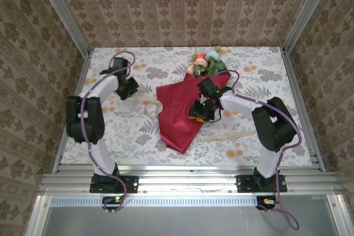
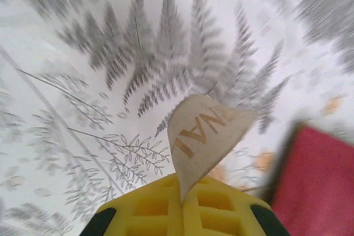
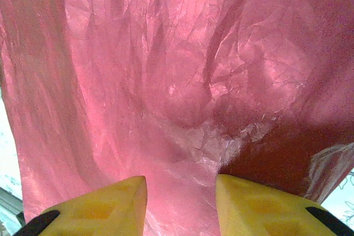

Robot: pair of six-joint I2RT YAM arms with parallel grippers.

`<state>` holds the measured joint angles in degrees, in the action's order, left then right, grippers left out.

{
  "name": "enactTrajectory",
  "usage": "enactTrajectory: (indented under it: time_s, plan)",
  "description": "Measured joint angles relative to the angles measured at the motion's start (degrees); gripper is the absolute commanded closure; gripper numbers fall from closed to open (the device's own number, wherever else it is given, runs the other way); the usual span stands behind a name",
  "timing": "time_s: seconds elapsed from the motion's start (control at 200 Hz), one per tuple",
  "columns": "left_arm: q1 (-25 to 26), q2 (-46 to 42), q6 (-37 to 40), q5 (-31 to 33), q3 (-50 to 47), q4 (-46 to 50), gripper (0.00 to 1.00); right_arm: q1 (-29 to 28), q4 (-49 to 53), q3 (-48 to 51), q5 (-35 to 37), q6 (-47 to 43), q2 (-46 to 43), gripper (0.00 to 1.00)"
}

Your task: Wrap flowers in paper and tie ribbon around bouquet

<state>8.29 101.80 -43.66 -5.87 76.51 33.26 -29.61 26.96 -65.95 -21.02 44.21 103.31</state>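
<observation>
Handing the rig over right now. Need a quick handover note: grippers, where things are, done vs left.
Left gripper: shut on one end of the ribbon, low over the tablecloth, just left of the bouquet.
Right gripper: part open at the bouquet mid-cone, with the paper between its fingers.
Flowers: blooms stick out of the cone's wide far end.
The ribbon shows on the cloth on both sides of the cone, so it likely runs under it.
Done: flowers wrapped in the paper.
Left: bring the ribbon around the cone and tie it.
</observation>
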Motion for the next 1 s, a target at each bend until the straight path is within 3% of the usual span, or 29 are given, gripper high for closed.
enactTrajectory:
  time_s: [0.195,0.32,0.56,0.67,0.72,0.87,0.945,1.0]
  plan:
    - [0.79,-13.14,-0.5,0.09,0.07,-0.42,1.0,0.0,-0.15,-0.24,-0.35,-0.48,1.27,0.62]
    - [4.96,-16.31,-2.25,-3.34,0.15,-3.82,1.0,0.0,-0.24,-0.74,-0.44,-0.59,2.25,0.62]
    - [22.49,-8.31,-10.54,-14.69,7.96,-17.11,1.0,0.0,-1.16,-0.79,-0.85,-0.63,3.21,0.62]
    - [27.85,-2.1,-15.98,-18.62,8.85,-24.79,0.99,-0.02,-1.55,-0.79,-0.85,-0.63,3.21,0.62]
    - [29.24,2.32,-18.67,-20.41,9.88,-27.76,0.91,-0.04,-1.79,-0.76,-0.83,-0.63,3.21,0.63]
    - [30.42,14.34,-25.22,-23.06,13.51,-33.51,0.44,-0.07,-3.17,-0.22,-0.79,-0.61,2.89,0.63]
    - [30.23,16.74,-26.71,-22.88,13.55,-32.76,0.31,-0.07,-3.43,0.39,-0.79,-0.59,2.49,0.63]
    - [29.88,16.9,-26.75,-22.34,13.55,-31.5,0.29,-0.07,-3.67,0.61,-0.79,-0.57,2.38,0.63]
